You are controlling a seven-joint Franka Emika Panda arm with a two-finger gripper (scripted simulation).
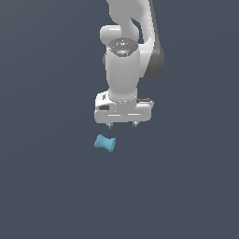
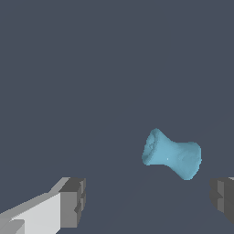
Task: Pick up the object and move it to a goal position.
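Hanging above the counter point(image 1: 46, 186) with its fingers spread wide, the gripper point(image 1: 122, 125) holds nothing; the blue spool point(image 1: 105, 144) lies apart, near it.

From my station, all I saw otherwise was the desk point(image 1: 46, 186), a flat, uniform dark blue-grey surface filling both views.

Flat, even simulator light on my feed

I see sharp renders, no blur or glare; soft shading on the arm point(image 1: 123, 70), no cast shadows on the dim backdrop.
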